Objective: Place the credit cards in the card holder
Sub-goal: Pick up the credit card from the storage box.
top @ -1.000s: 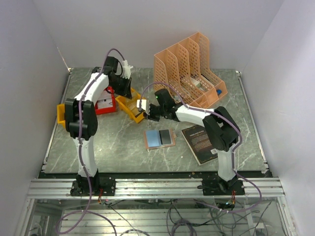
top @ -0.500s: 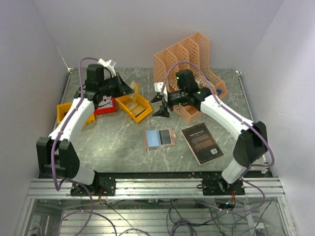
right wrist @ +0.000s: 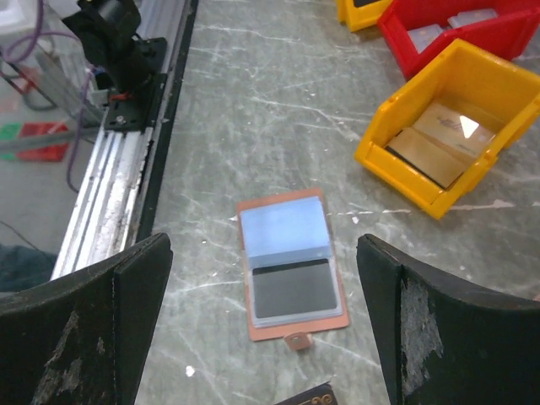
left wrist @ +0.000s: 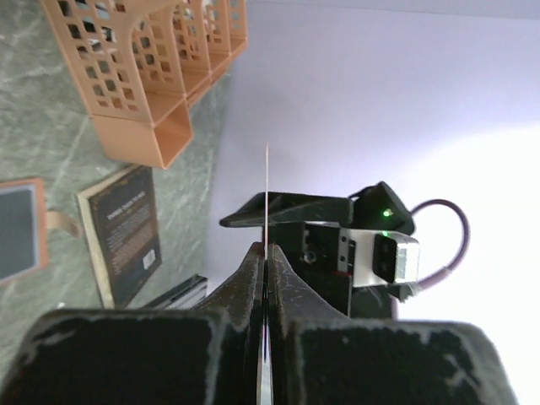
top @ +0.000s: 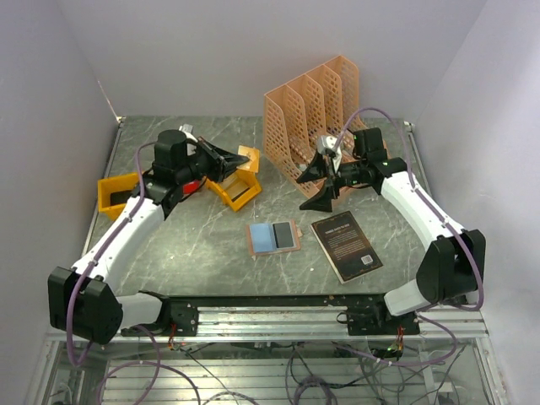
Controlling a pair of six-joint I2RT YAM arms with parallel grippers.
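The card holder (top: pixel 273 237) lies open and flat on the table's middle, salmon-pink rim, pale blue pocket and a dark card in the other pocket; the right wrist view shows it from above (right wrist: pixel 291 266). My left gripper (top: pixel 232 159) is in the air left of the organizer, shut on a tan credit card (top: pixel 248 158), seen edge-on as a thin line (left wrist: pixel 267 194) rising from the closed fingers (left wrist: pixel 266 249). My right gripper (top: pixel 316 187) hangs open and empty in front of the organizer, jaws wide (right wrist: pixel 263 245). More tan credit cards (right wrist: pixel 439 143) lie in a yellow bin.
A peach lattice organizer (top: pixel 312 118) stands at the back. A black book (top: pixel 347 245) lies right of the holder. A yellow bin (top: pixel 236 192) sits under the left gripper, a red bin (right wrist: pixel 456 25) left of it, another yellow bin (top: pixel 114 192) far left.
The left gripper carried the card right and nearer, over the yellow bin. The right arm swung right, away from the bin toward the organizer, and its jaws opened wide.
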